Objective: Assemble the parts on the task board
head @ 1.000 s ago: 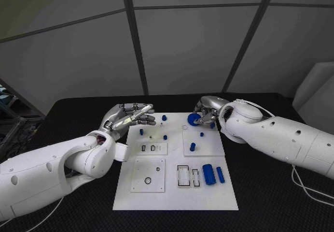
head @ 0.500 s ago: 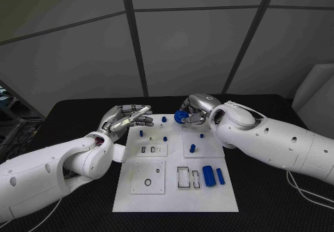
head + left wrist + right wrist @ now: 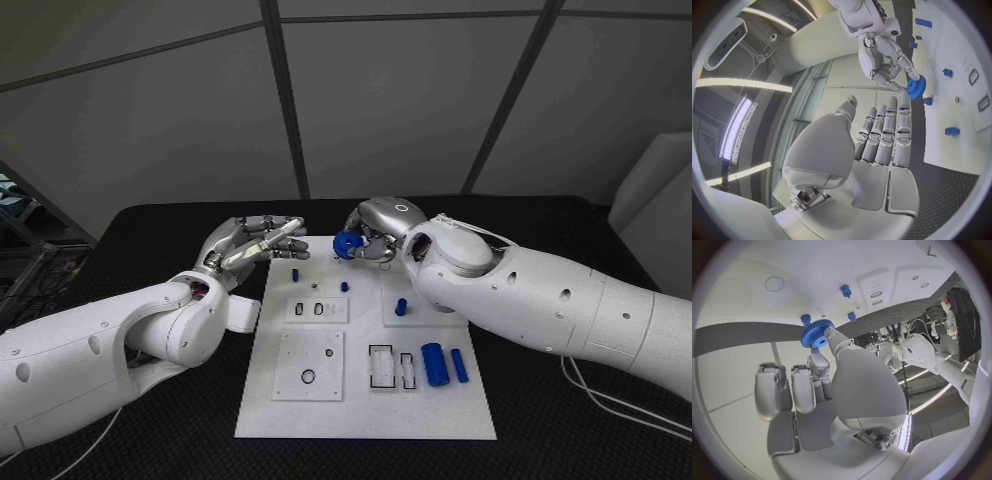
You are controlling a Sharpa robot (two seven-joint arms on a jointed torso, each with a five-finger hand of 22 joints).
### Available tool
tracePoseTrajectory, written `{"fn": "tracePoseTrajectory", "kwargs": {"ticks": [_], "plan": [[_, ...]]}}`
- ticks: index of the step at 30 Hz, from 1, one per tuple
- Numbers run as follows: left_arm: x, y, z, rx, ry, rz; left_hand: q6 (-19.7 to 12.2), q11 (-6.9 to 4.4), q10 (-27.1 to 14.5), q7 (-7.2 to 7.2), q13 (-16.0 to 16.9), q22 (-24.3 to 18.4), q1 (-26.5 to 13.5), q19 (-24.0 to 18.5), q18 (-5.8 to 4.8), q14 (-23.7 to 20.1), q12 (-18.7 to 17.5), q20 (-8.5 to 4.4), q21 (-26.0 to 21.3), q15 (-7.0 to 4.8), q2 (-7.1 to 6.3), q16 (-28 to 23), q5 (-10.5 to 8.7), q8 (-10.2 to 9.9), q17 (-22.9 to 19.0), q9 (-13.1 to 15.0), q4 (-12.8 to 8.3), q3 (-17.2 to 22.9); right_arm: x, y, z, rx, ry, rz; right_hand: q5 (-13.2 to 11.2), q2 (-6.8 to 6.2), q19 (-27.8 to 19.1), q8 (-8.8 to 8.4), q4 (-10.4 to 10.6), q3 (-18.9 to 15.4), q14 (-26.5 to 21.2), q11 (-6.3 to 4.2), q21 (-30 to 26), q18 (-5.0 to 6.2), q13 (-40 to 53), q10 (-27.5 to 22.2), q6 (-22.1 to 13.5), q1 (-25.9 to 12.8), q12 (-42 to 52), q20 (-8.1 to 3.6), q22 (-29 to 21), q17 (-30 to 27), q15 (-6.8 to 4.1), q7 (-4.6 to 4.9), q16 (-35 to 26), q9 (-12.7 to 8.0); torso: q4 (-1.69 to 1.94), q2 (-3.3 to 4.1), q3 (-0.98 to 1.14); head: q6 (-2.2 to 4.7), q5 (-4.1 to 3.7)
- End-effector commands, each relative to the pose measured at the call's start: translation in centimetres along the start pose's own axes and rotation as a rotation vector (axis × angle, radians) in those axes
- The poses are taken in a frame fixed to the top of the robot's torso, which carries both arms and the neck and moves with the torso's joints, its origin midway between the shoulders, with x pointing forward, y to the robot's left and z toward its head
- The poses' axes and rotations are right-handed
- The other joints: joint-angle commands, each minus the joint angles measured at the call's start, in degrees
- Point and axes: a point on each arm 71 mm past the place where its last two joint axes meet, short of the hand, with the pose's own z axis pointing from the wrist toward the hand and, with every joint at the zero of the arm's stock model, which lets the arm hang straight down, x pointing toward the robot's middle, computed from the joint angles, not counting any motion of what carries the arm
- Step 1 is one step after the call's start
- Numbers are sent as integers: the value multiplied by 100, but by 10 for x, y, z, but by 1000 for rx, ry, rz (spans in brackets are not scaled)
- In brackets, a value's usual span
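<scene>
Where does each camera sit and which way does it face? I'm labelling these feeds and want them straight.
Head view: on the robot's head, looking down at the white task board on the black table; both white arms show.
Left wrist view: behind the left hand, facing the board's far end; its palm and fingers show.
Right wrist view: behind the right hand, facing the board.
Shared: all three show the blue toothed gear pinched in the right hand.
</scene>
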Motion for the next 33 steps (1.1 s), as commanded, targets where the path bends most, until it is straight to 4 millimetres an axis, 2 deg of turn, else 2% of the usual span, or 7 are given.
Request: {"fn": "tracePoseTrajectory", "kwargs": {"ticks": [1,9,16,21,28,33], "plan": [[-7,-4,2,31,-9,11,9,20,-21,40,-6,-14,12,-80,-125,-111,-38,17,-18,19,60,10,-4,-36,4,-3,-46,-16,1,3,4,-12,-15,-26,38,-15,30,31,8,37,342,15,16,-45,1,33,36,-51,12,-12,516,22,-44,-11,34,6,1,-1,6,-13,25],[-19,-9,3,43,-39,26,10,95,-77,87,-15,-226,5,-732,-154,-540,-175,169,-414,165,107,-307,-3,-99,-101,-3,-103,-86,8,9,10,-16,8,-35,41,-19,30,25,7,42,342,16,17,-45,4,33,29,-53,14,-12,517,24,-44,-9,35,4,-1,-1,-1,-24,39],[-15,-11,4,49,-30,20,7,97,-79,89,-15,-237,3,-756,-148,-549,-184,180,-430,170,110,-326,-4,-104,-107,-3,-106,-92,18,13,13,-17,45,-57,42,-27,30,9,9,49,343,20,17,-45,-5,22,14,-62,3,-13,517,25,-42,-3,36,-3,-6,-4,5,-41,52],[-12,-12,4,51,-24,16,4,99,-82,92,-16,-242,1,-766,-145,-553,-189,185,-437,172,109,-335,-4,-108,-110,-4,-107,-95,23,16,15,-19,74,-67,43,-37,27,-7,10,56,342,25,16,-44,-9,11,-2,-71,-5,-12,513,23,-39,3,36,-10,-3,-3,1,-48,55],[-13,-14,5,56,-26,16,3,103,-82,96,-15,-255,3,-797,-140,-566,-199,200,-458,180,111,-358,-4,-113,-118,-4,-114,-101,27,17,17,-16,88,-78,44,-45,22,-25,9,67,342,30,12,-43,-19,-4,-21,-77,-18,-10,506,23,-35,9,36,-18,-6,-4,11,-63,82],[-12,-15,5,58,-26,16,3,104,-82,96,-15,-255,3,-798,-139,-567,-199,200,-458,180,111,-359,-4,-113,-118,-4,-114,-101,29,17,19,-12,97,-85,38,-60,18,-54,9,80,340,41,10,-42,-26,-22,-54,-90,-31,-5,502,19,-28,21,35,-30,-7,-4,8,-74,88]]}}
